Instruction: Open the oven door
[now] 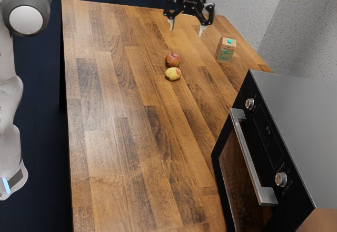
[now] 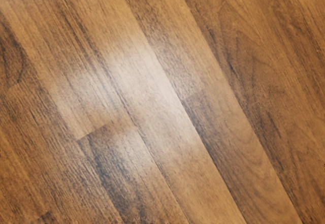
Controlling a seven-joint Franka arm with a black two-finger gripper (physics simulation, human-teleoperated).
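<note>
oven door [image 1: 238, 182], dark, glossy, closed

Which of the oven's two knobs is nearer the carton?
The upper knob in the exterior view, on the carton side of the display. The lower knob is on the display's opposite side.

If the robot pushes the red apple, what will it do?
The red apple would probably roll, since it looks round and sits loose on the table. It may soon bump the yellow fruit, which lies right next to it. Its skin looks smooth, so it might be a bit slippery.
</note>
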